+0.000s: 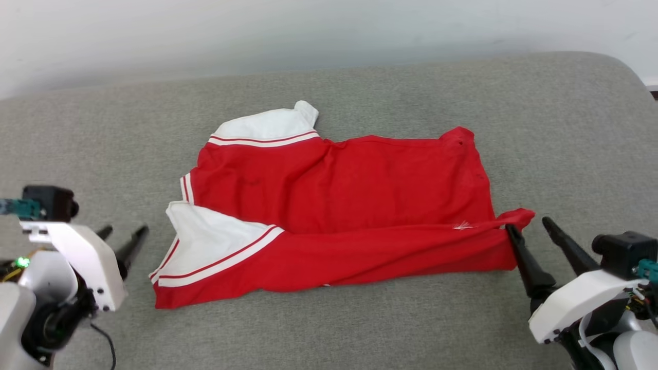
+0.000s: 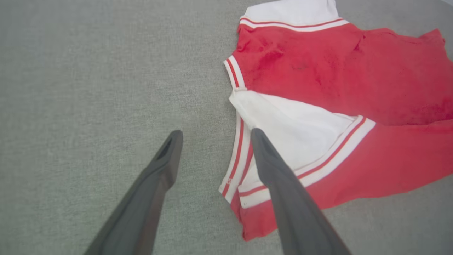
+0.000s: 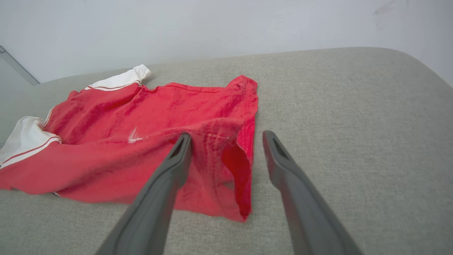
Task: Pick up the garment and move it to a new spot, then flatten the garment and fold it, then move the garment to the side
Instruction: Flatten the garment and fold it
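Red garment (image 1: pixel 349 205) lies long-axis left–right, its top toward left claw (image 1: pixel 125 229), bottom at right claw (image 1: pixel 527 224) — both spread wide.

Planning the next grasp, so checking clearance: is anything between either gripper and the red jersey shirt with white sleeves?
Nothing visible does. Only bare grey fabric surface separates the open left gripper from the white sleeve of the red jersey shirt; the open right gripper straddles its red hem corner.
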